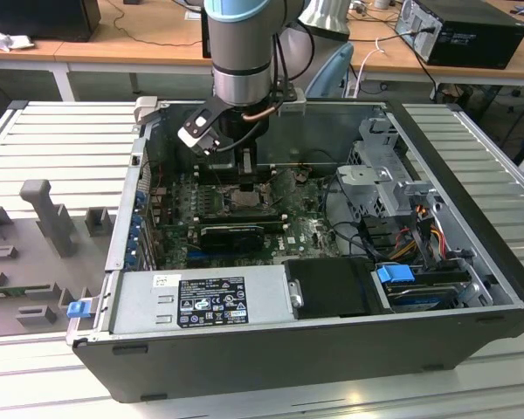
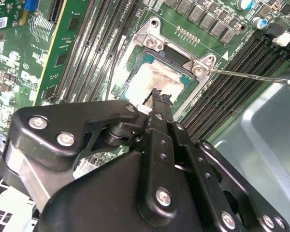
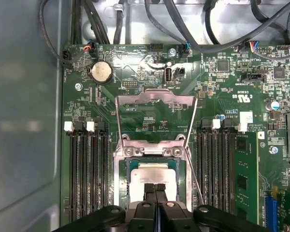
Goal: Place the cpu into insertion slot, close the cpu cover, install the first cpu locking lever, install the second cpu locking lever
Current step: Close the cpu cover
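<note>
At the exterior view's left, grey plastic fixture blocks (image 1: pixel 45 209) on a ribbed grey metal table (image 1: pixel 61 131). Next along, a large open black computer case (image 1: pixel 288 349) with a green motherboard (image 1: pixel 306 231) on its floor. Over the middle of that board, a grey-and-blue robot arm (image 1: pixel 242 52) pointing straight down, with a black two-fingered gripper (image 1: pixel 247 177) at its end. Toward the exterior view's right, a silvery metal drive cage (image 1: pixel 384 166) with coloured cables.

Closer in, in the first wrist view: long narrow black memory slots (image 3: pixel 89 169) on either side of the square black insertion slot (image 3: pixel 119 183) with its silvery metal rim. Inside it, lying flat and square, the small pale tan-silver cpu (image 3: pixel 154 173). Looks seated; counts as the first step done. Fingers pressed together with nothing between them, tips right at the chip's top face. Cannot tell whether touching or just clear of it.

Not yet closed: the thin silvery cpu cover (image 3: pixel 154 96), a square frame plate with a window, standing tilted up off the slot on its hinge. Not yet latched: a thin steel locking lever (image 2: pixel 246 76), sticking out free past the slot's corner in the second wrist view. By this reading, one step of four done, with cover and both levers left.
</note>
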Tool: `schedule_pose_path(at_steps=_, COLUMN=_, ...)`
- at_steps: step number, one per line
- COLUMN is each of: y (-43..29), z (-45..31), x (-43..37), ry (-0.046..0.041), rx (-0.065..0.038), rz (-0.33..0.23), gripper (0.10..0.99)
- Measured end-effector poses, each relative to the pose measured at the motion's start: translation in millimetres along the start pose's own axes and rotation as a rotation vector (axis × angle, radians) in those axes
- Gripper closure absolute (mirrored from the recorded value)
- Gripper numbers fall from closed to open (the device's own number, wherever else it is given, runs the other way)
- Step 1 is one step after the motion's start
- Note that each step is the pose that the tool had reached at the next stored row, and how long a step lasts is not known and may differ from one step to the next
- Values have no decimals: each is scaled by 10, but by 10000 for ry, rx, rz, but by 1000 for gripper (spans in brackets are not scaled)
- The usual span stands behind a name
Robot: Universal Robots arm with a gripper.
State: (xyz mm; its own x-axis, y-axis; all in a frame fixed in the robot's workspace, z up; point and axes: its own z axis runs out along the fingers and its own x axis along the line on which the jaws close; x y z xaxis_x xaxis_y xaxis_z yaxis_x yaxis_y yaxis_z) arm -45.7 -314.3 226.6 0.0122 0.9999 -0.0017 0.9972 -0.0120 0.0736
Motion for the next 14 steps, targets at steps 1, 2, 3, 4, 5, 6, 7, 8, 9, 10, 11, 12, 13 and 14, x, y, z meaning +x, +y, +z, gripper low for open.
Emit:
schedule_pose_path(at_steps=1, y=1, z=-8, x=0, ry=-1, rx=0, rz=2, gripper=980)
schedule_pose_path(at_steps=2, y=1, z=-15, x=0, ry=0, rx=0, rz=3, gripper=980)
schedule_pose_path(at_steps=3, y=2, z=-23, x=0, ry=-1, rx=0, rz=3, gripper=980)
schedule_pose_path(at_steps=4, y=6, z=-31, x=0, ry=2, rx=4, rz=5, gripper=980)
schedule_pose_path(at_steps=5, y=30, z=-30, x=0, ry=-1, rx=22, rz=10, gripper=980)
schedule_pose_path(at_steps=6, y=65, z=-27, x=-1, ry=3, rx=63, rz=12, gripper=980)
schedule_pose_path(at_steps=7, y=105, z=-25, x=-2, ry=2, rx=109, rz=12, gripper=980)
schedule_pose_path(at_steps=8, y=139, z=-22, x=-1, ry=2, rx=142, rz=13, gripper=980)
schedule_pose_path(at_steps=9, y=165, z=-20, x=-2, ry=2, rx=156, rz=12, gripper=980)
schedule_pose_path(at_steps=10, y=165, z=-24, x=-2, ry=0, rx=157, rz=12, gripper=980)
schedule_pose_path(at_steps=11, y=166, z=-32, x=-1, ry=0, rx=157, rz=14, gripper=980)
schedule_pose_path(at_steps=12, y=167, z=-46, x=3, ry=1, rx=156, rz=14, gripper=980)
schedule_pose_path(at_steps=13, y=168, z=-58, x=5, ry=0, rx=157, rz=13, gripper=980)
schedule_pose_path(at_steps=14, y=170, z=-85, x=12, ry=-4, rx=156, rz=13, gripper=980)
